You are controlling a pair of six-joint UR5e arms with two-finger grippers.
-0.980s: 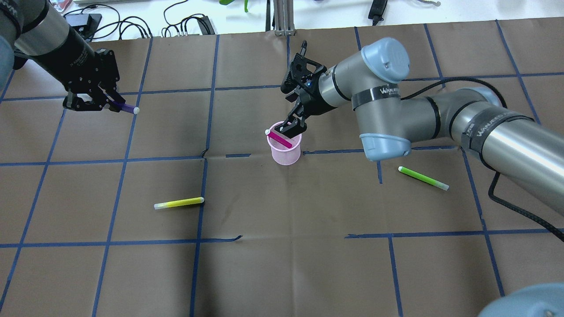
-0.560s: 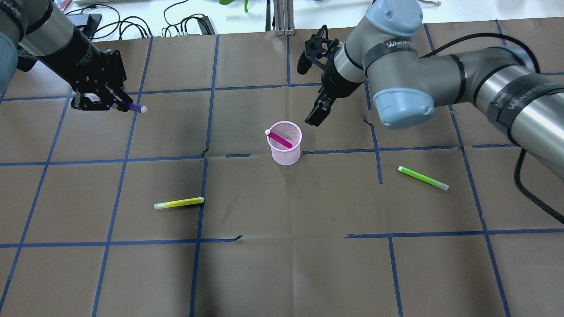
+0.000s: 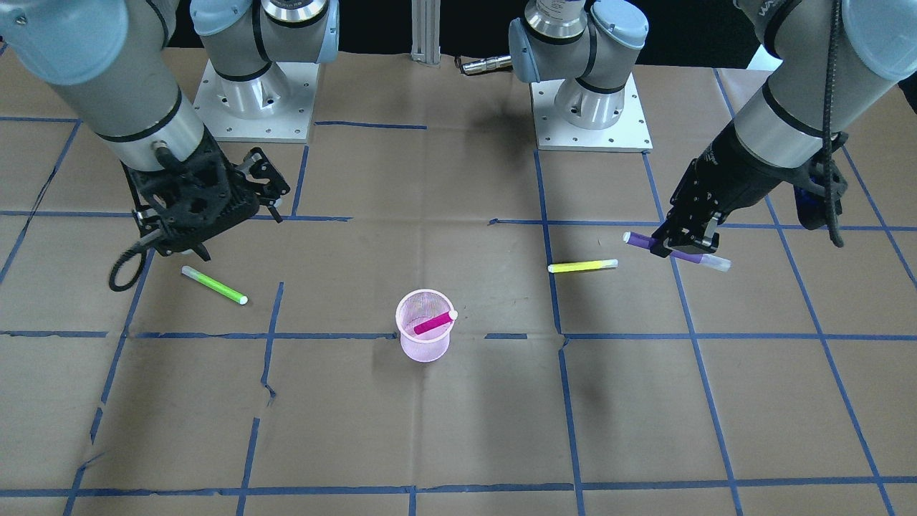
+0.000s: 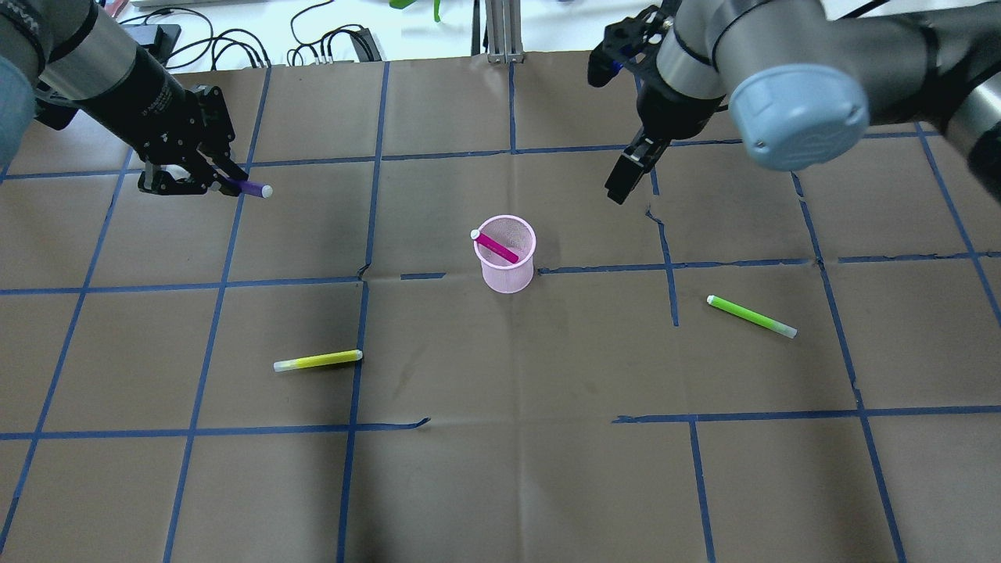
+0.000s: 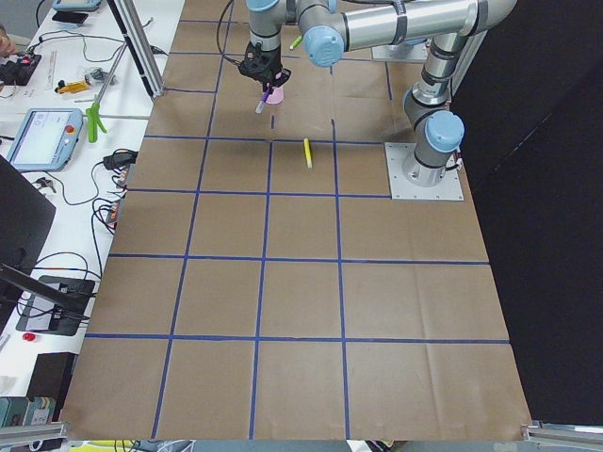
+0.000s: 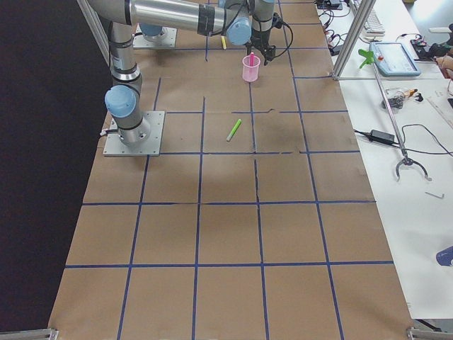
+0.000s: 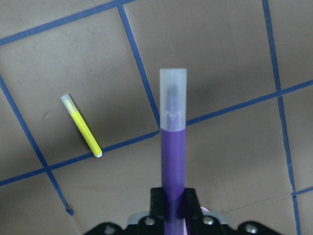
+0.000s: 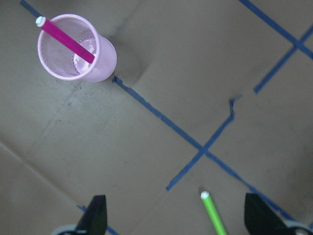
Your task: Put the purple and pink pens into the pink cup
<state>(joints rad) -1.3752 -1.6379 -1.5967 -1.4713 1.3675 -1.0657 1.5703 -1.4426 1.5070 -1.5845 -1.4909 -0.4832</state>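
The pink mesh cup point(image 4: 507, 272) stands upright mid-table, and also shows in the front point(image 3: 424, 347) and right wrist point(image 8: 105, 61) views. The pink pen point(image 4: 497, 248) leans inside it, white cap at the rim. My right gripper point(image 4: 622, 184) is open and empty, raised to the right of the cup; its fingertips point(image 8: 96, 215) frame the right wrist view. My left gripper point(image 4: 223, 181) is shut on the purple pen point(image 4: 252, 188), held level above the table at the far left. The pen's capped end point(image 7: 173, 98) sticks out past the fingers.
A yellow pen point(image 4: 318, 360) lies on the brown paper to the near left of the cup. A green pen point(image 4: 751, 316) lies to the near right, under the right arm. Cables point(image 4: 235, 47) lie beyond the table's far edge.
My right gripper let go of the pink pen in the cup and has risen away to the right. My left gripper has moved slightly right with the purple pen.
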